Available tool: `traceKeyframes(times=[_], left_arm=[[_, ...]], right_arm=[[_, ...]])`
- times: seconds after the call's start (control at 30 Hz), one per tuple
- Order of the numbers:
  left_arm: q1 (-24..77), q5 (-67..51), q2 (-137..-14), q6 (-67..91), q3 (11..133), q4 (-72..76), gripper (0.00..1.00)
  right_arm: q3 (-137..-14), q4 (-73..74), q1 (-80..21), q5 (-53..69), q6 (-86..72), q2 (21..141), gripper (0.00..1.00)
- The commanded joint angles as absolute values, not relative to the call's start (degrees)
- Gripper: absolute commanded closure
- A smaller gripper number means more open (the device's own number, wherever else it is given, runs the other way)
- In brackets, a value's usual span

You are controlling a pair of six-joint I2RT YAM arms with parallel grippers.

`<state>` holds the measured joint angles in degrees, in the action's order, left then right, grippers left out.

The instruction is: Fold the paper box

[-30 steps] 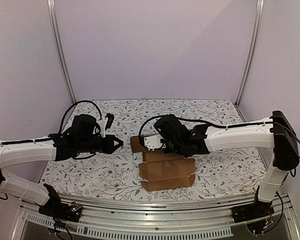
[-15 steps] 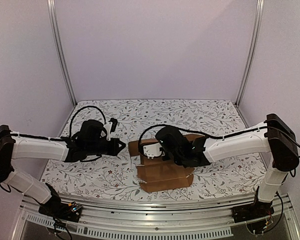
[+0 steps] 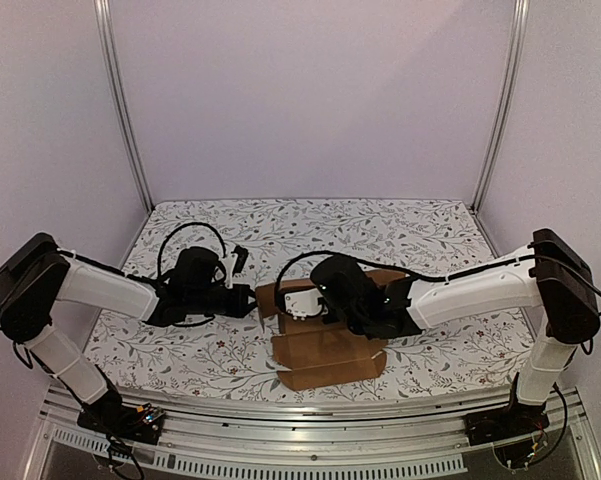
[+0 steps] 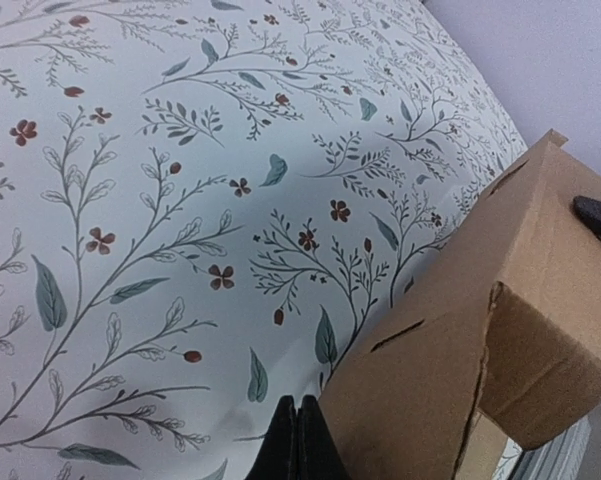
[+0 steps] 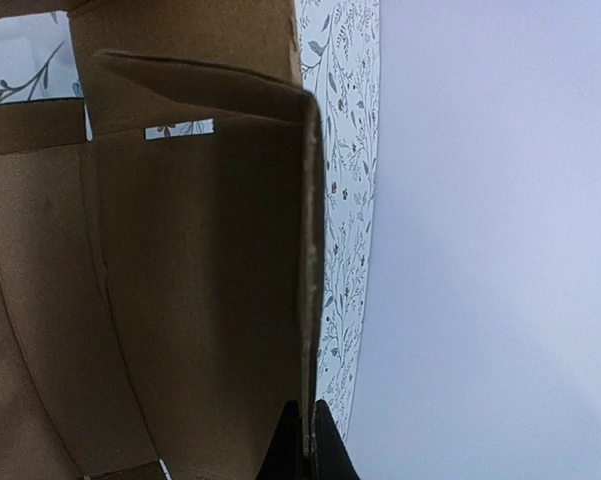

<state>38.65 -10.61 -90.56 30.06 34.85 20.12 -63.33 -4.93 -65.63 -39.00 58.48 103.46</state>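
Where lilac walls (image 3: 310, 100) ring floral tablecloth (image 3: 400, 225), both closed end effectors (image 4: 298, 445) (image 5: 305, 445) sit by the paper box (image 3: 330, 352).

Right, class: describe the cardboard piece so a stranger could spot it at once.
Start at the flower-patterned table. Toward its front middle lies the paper box, partly folded. It is the only plain brown thing there.
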Motion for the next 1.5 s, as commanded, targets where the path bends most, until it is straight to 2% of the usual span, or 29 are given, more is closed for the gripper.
traceKeyframes(times=[0.0,0.23,0.57,0.67,0.83,1.07,1.2,1.47], left_arm=[[38.15,-15.05,-90.72,29.7,33.45,25.15,1.0],[38.23,-19.85,-90.84,30.01,31.36,28.51,1.0],[38.83,-20.43,-91.62,30.85,30.29,30.79,1.0],[39.64,-19.89,-91.16,30.6,30.4,31.22,0.95],[40.57,-18.72,-90.59,29.63,29.75,31.85,0.75],[41.5,-17.14,-89.7,28.97,28.13,33.63,0.55],[41.96,-16.75,-89.34,28.15,27.69,33.95,0.51],[42.19,-16.97,-89.96,26.57,28.43,35.42,0.5]], right_arm=[[-62.88,-6.33,-66.13,-40.38,56.98,104.0,1.0],[-61.95,-9.66,-66.18,-41.96,56.34,105.48,1.0],[-61.7,-12.39,-66.55,-44.29,55.33,107.21,1.0],[-61.66,-12.31,-66.62,-45.15,54.43,107.56,1.0],[-61.27,-12.3,-66.92,-45.33,53.16,107.71,1.0],[-60.92,-12.13,-67.2,-45.86,52.24,108.09,1.0],[-60.86,-11.87,-67.25,-45.88,51.73,108.26,1.0],[-61.26,-11.36,-67.7,-45.35,51.42,108.37,1.0]])
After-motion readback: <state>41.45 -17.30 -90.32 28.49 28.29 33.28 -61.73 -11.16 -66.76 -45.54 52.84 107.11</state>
